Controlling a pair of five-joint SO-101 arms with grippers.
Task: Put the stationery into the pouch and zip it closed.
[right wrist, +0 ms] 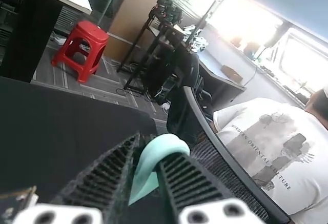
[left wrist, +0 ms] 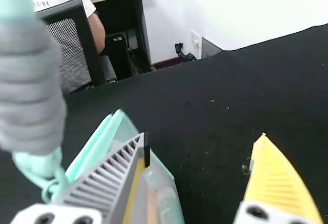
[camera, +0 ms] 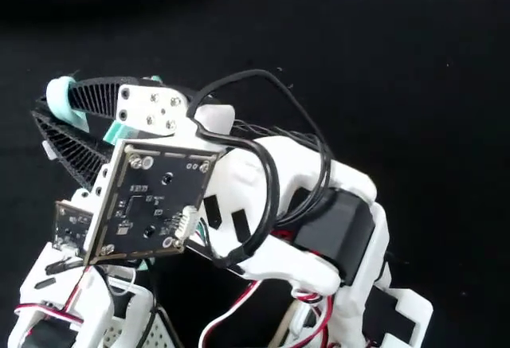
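We see the right pincer clamped on the pouch's mint loop, at the upper left of the high view. The left pincer stands apart, its grey finger touching the pouch at the lower left of its view, over the black counter

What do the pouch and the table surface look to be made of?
The pouch looks like soft, translucent mint plastic: shapes show through its wall. The table looks covered in matte black cloth or felt: pale lint specks cling, no glare.
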